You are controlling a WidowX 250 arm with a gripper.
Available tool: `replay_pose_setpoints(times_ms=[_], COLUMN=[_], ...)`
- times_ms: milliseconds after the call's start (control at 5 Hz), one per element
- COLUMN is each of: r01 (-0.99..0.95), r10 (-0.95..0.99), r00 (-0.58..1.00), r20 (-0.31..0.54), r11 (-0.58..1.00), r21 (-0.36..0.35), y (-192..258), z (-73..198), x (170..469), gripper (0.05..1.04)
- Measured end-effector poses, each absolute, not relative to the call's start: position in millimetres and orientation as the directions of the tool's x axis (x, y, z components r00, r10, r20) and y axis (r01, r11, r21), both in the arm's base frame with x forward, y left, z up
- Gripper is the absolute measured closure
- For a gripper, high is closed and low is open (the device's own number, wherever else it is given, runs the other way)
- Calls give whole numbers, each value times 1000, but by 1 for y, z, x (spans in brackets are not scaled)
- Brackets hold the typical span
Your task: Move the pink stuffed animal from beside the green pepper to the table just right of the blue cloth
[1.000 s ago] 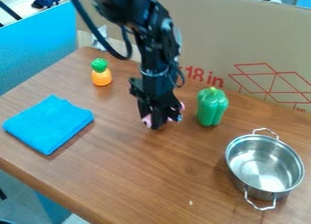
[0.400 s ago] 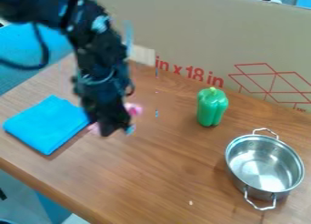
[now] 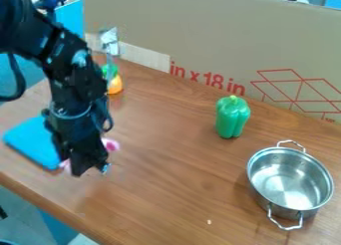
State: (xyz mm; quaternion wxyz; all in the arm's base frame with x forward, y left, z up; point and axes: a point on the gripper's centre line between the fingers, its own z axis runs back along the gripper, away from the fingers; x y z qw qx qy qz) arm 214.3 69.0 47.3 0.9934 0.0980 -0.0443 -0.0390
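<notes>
black arm (image 3: 69, 79) slants from upper left, fingers (image 3: 79, 163) clamped, pointing down

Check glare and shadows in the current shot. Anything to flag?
Camera view: bright glare on the metal pot's inside bottom, soft shadow on the wooden table along its left side. Same view: the dark gripper shows little shading detail and partly blocks the pink object.

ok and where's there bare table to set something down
Mid-table, between the gripper and the pot, except a white speck; also behind, between the orange toy and green pepper. It's crowded at left, around the gripper, pink object and blue cloth.
</notes>
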Motion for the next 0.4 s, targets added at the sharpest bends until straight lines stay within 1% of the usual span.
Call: replay_pose_setpoints(times_ms=[200, 400], r01=[83, 126], r10=[-94, -135], r00=[994, 990], r20=[52, 42], r11=[980, 978], r21=[181, 165], y=[70, 69], z=[33, 21], x=[217, 228], gripper=[807, 816])
